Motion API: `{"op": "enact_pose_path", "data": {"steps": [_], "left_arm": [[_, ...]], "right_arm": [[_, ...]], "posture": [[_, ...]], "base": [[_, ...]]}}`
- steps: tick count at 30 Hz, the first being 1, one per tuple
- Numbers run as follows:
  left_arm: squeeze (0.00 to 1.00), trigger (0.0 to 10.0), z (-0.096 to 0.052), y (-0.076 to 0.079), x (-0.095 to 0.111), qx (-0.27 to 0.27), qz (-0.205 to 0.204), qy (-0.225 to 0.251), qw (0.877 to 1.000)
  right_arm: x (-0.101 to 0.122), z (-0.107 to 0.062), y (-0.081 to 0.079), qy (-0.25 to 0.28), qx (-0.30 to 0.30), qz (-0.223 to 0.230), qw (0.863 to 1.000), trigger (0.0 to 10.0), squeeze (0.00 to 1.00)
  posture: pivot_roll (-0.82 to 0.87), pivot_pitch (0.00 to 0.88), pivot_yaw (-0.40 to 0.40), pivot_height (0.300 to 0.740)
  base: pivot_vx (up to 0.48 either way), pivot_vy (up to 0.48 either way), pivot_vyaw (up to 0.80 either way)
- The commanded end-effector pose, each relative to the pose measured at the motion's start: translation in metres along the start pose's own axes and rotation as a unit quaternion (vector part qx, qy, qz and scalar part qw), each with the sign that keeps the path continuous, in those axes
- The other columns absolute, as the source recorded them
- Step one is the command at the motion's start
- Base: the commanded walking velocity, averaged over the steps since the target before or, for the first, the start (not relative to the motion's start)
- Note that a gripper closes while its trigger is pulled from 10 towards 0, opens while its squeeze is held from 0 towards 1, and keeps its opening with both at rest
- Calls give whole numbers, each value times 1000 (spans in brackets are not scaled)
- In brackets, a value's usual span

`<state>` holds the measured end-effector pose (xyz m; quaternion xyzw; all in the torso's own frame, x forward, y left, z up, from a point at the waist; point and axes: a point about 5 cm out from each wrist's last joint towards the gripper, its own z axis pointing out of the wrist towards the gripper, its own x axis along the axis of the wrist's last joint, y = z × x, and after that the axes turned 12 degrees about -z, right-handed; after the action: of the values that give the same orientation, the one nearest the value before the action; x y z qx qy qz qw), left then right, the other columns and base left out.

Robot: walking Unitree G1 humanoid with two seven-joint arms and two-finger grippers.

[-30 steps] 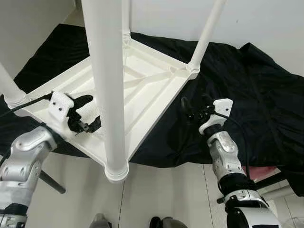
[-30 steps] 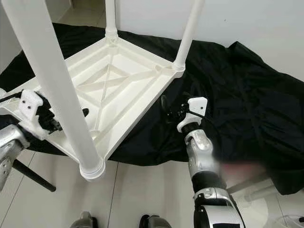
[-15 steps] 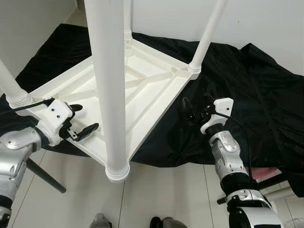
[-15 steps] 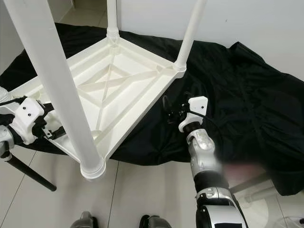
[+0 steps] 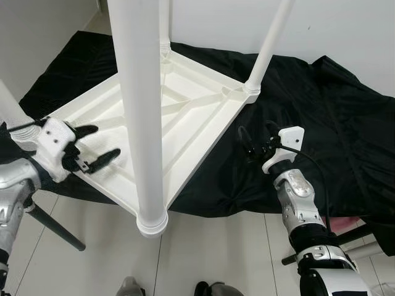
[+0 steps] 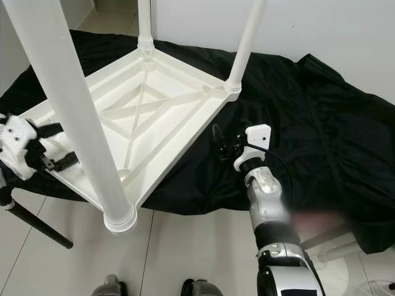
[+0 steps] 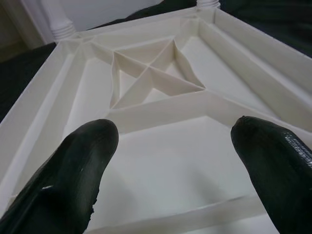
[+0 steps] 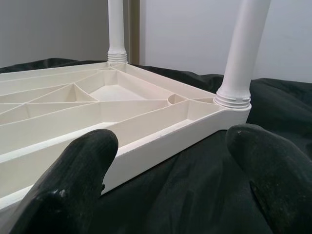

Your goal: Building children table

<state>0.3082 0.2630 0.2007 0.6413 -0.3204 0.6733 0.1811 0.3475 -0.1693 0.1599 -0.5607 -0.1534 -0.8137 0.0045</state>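
White plastic table [image 5: 185, 105] lies upside down on a black cloth [image 5: 321, 117], legs [image 5: 143, 111] up as if for fitting, while the left gripper [image 5: 86, 151], spread, hovers over its near-left edge and the right gripper [image 5: 256, 140], also spread, waits beside the right edge.

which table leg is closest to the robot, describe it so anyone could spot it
Find the white tabletop lying upside down on the black cloth, its legs pointing up. At the corner nearest the camera stands the near leg. It looks far thicker than the others and crosses the frame between the left gripper and right gripper.
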Motion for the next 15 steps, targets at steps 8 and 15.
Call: {"op": "enact_pose_path", "data": {"steps": [8, 15], "left_arm": [[0, 10000, -2, 28, -13, -188, 3, -51, 981], [0, 10000, -2, 35, -20, -220, 4, -71, 973]], "right_arm": [[-2, 2, -3, -7, 4, -1, 1000, 10000, 0], [-2, 2, -2, -7, 5, -2, 1000, 10000, 0]], "posture": [[90, 105, -93, 740], [88, 107, -94, 740]], "base": [[0, 0, 0], [0, 0, 0]]}}
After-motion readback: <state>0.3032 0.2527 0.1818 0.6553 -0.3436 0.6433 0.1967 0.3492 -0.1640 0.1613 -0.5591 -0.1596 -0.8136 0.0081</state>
